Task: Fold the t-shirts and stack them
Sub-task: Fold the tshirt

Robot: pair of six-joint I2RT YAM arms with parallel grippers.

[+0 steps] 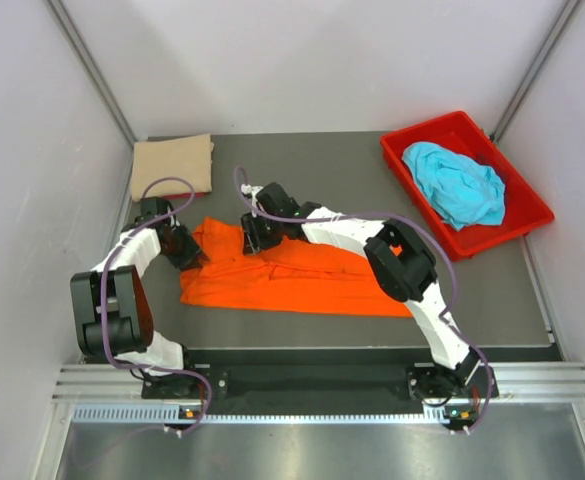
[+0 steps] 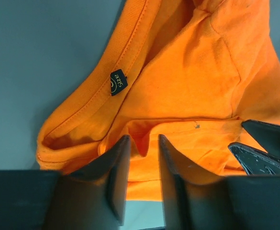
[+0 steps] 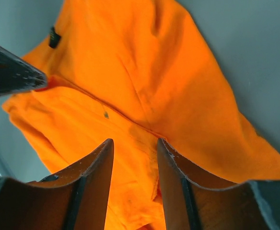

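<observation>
The orange t-shirt (image 1: 302, 280) lies bunched on the table (image 1: 352, 170), near the middle. The left pincer (image 2: 143, 141) closes on a fold and the right pincer (image 3: 134, 143) is still part open at the shirt's collar end — close together.

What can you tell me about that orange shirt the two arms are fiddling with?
The orange t-shirt is soft, plain, bright cloth with a stitched collar bearing a small dark label. It lies rumpled, gathered into a long strip, on the grey table, collar end to the left. The left gripper closes on a fold of it there; the right gripper is still part open.
</observation>
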